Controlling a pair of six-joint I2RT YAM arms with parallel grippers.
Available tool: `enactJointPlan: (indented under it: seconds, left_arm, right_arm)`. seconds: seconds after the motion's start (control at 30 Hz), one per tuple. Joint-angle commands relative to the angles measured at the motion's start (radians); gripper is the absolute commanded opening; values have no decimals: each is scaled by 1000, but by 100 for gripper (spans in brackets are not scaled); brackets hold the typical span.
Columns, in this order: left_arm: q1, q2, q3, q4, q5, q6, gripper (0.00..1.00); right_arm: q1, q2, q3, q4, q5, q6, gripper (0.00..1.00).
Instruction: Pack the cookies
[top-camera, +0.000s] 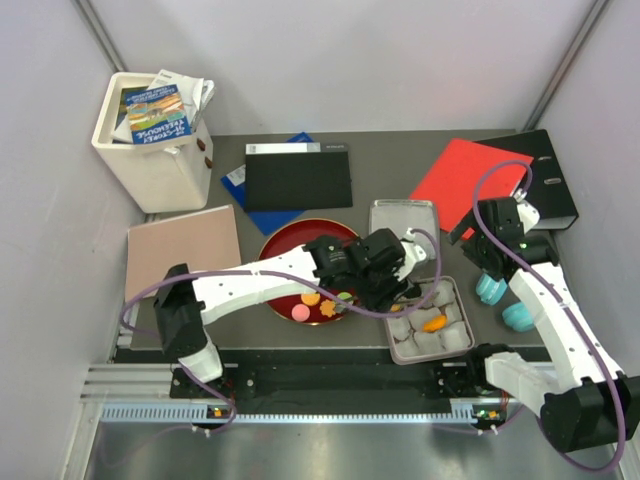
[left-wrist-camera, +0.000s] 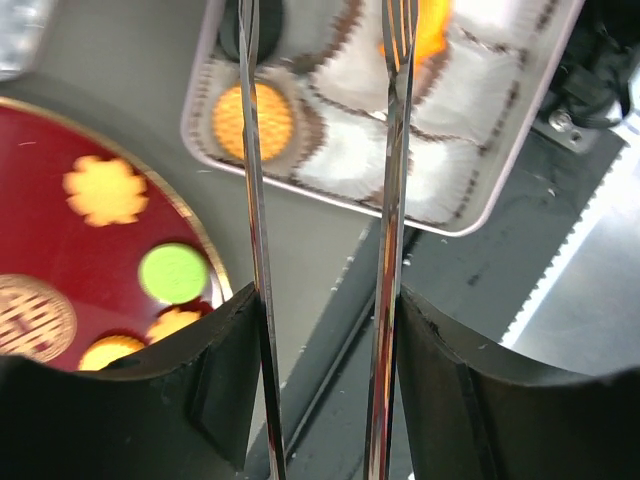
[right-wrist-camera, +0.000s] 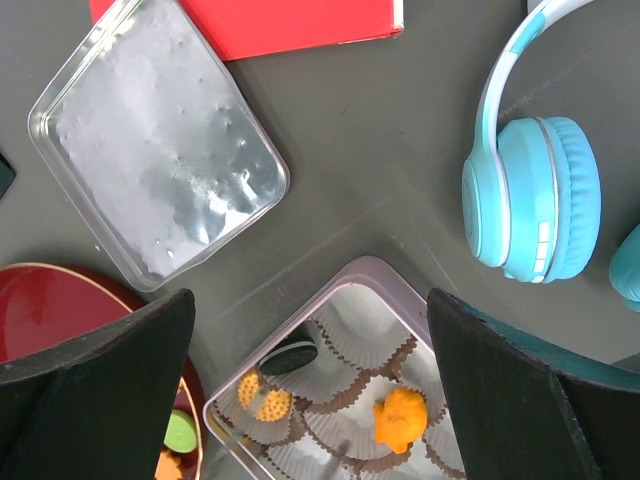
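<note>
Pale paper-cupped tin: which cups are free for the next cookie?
Free: the white cups between the round orange waffle cookie and the lumpy orange cookie, plus the row nearest the rail. Crowded: the black cookie corner, beside the left gripper.

3 cookies (right-wrist-camera: 262, 395) sit in paper cups (right-wrist-camera: 345, 345) in the tray (right-wrist-camera: 290, 322). An orange round one with a waffle texture lies flat in a corner cup. A black round one (right-wrist-camera: 290, 358) is in the next cup along the edge, and a lumpy orange one (right-wrist-camera: 400, 415) is in a middle cup. The others lie flat on the red plate (left-wrist-camera: 60, 130): an orange flower (left-wrist-camera: 105, 190), a green round (left-wrist-camera: 173, 272), 2 orange pieces (left-wrist-camera: 172, 322) near the rim, and a pink one (top-camera: 300, 312).
</note>
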Motion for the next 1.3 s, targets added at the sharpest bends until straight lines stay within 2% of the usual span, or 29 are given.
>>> enactJointPlan:
  seconds: [0.0, 0.1, 0.27, 0.4, 0.77, 1.0, 1.1, 1.13, 1.27]
  left_arm:
    - [-1, -134, -22, 8, -197, -44, 56]
    - [15, -210, -78, -2, -311, -100, 55]
    - [128, -329, -216, -25, -431, -243, 54]
    - [208, -330, -259, -138, -488, -298, 54]
    - [281, -300, -299, -309, -641, -481, 55]
    - [331, -292, -311, -410, -599, -643, 52]
    - [332, -293, -332, -366, -533, -630, 52]
    - [331, -296, -323, -357, -472, -601, 51]
    - [288, -339, -300, -326, -374, -510, 52]
  right_arm:
    - [-6, 1, 37, 18, 1, -12, 99]
    - [-3, 7, 40, 19, -3, -12, 99]
    - [9, 17, 41, 30, -15, -11, 99]
    - [18, 32, 46, 33, -16, -17, 99]
    - [21, 21, 27, 41, -27, -20, 99]
    - [23, 18, 20, 50, -30, -21, 99]
    - [26, 27, 17, 58, -36, -21, 99]
    - [26, 29, 18, 59, -36, -20, 99]
    - [32, 35, 26, 55, -32, -28, 99]
